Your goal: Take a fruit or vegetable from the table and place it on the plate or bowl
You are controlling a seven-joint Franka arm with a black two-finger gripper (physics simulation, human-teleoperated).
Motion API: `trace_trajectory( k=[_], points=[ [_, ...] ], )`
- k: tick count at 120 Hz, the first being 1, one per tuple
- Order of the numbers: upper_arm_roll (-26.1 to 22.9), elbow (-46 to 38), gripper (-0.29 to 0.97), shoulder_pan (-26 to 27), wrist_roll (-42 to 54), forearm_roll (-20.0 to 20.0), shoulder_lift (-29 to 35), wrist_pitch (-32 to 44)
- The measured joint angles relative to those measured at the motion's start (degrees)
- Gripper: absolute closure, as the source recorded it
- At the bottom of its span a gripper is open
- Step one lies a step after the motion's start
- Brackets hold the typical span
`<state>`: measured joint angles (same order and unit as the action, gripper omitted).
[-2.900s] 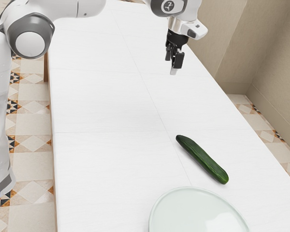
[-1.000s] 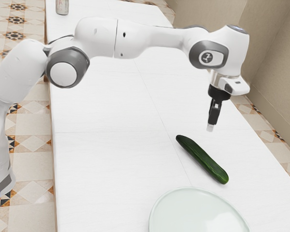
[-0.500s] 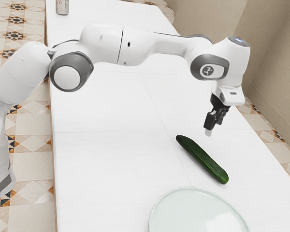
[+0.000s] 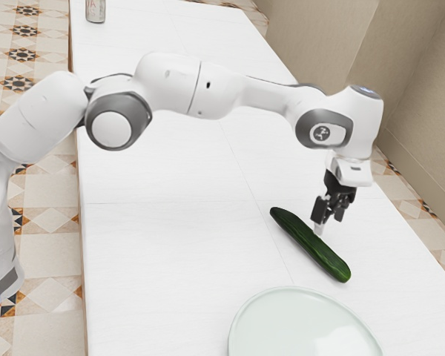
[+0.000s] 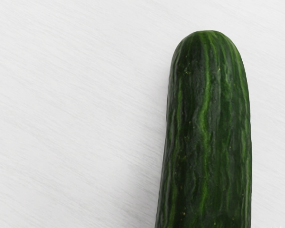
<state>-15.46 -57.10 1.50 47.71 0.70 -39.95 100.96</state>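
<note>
Bright, even, diffuse light; soft faint shadow under cucumber (image 4: 310, 243); white table (image 4: 170, 222) near washed out.

There was one long, dark-green ridged cucumber (image 4: 310, 243) (image 5: 206, 137), lying just beneath the black two-finger pincer (image 4: 323, 221). One round, pale glass plate (image 4: 304, 326) sat near the pincer. One small silver can (image 4: 95, 9) stood well apart from it. One white counter (image 4: 170, 222) carried all three.
</note>
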Motion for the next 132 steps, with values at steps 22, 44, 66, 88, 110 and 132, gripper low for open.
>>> trace_trajectory(
  k=[22,44,66,88,110,132],
  points=[
    [-0.14,0.03,0.00,-0.01,1.71,-0.23,-1.16,-0.36],
    [-0.73,0.03,0.00,0.07,2.97,-0.29,-2.31,-0.17],
    [-0.56,-0.05,0.00,0.04,3.90,0.13,-2.88,-0.49],
    [-0.53,-0.04,0.00,0.03,4.57,0.38,-3.71,-0.68],
    [-0.53,-0.05,0.00,0.06,5.06,0.43,-4.33,-0.57],
    [-0.52,-0.02,-0.12,0.06,5.49,0.36,-4.77,-0.41]
  ],
)
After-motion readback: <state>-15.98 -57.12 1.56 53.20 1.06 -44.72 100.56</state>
